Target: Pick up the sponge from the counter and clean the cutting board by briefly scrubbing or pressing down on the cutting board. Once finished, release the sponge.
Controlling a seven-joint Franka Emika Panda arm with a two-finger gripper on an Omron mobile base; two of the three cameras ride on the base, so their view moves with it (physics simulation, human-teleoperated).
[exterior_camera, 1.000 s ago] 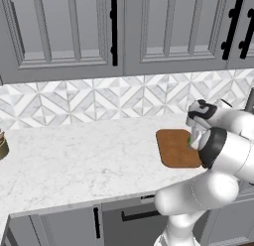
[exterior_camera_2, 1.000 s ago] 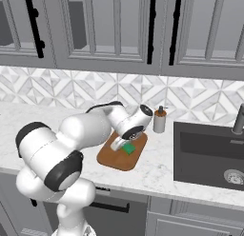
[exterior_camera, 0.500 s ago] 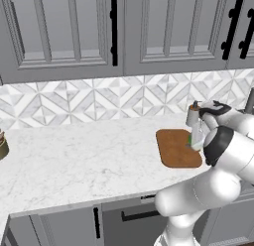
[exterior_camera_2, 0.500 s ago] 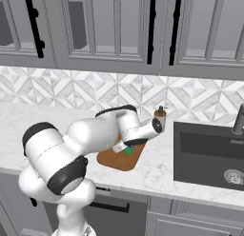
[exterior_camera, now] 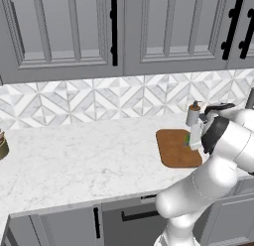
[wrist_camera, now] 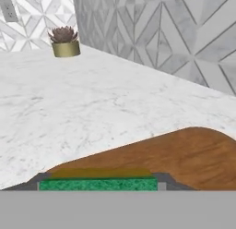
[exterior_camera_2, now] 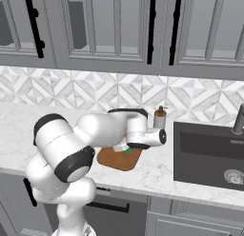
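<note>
The sponge is clamped in the gripper and held low over the cutting board — pickup is done; scrubbing and release onto the worktop remain.

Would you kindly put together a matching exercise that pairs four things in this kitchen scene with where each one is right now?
Things:
1. sponge
2. cutting board
3. potted plant
4. soap dispenser

Places:
A. standing on the counter just left of the sink
B. far down the counter, by the backsplash
C. between the gripper fingers, over the board
D. lying flat on the counter under the hand

Pairs: 1-C, 2-D, 3-B, 4-A
</note>
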